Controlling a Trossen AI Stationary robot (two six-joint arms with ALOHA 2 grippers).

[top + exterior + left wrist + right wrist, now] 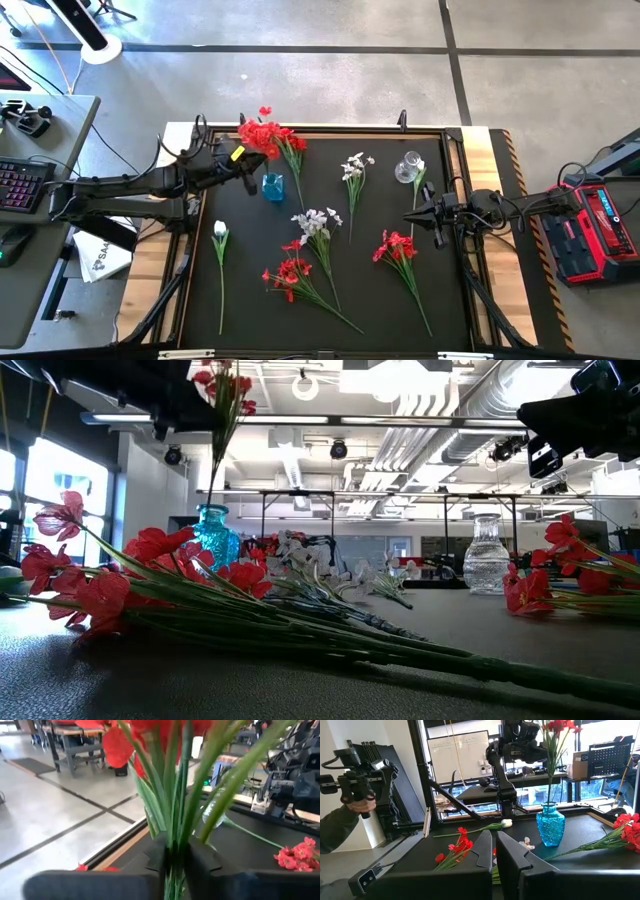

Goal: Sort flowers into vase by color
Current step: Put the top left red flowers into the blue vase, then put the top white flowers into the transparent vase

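The left end effector point(243, 163) grasps a red flower point(266, 135) upright, with its stem in the blue vase point(272, 187) at the far left of the surface point(380, 300). The right end effector point(412, 216) hovers clenched, empty, near the clear vase point(407, 167).

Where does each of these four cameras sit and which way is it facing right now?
High view: overhead, looking straight down on the table; both arms show.
Low view: at table height, looking across red flowers toward the room; arms enter from above.
Left wrist view: on the left arm, looking past the left gripper along the red sprig between its fingers.
Right wrist view: on the right arm, looking past the right gripper across the table.
Shared: blue vase in high, low and right wrist views.
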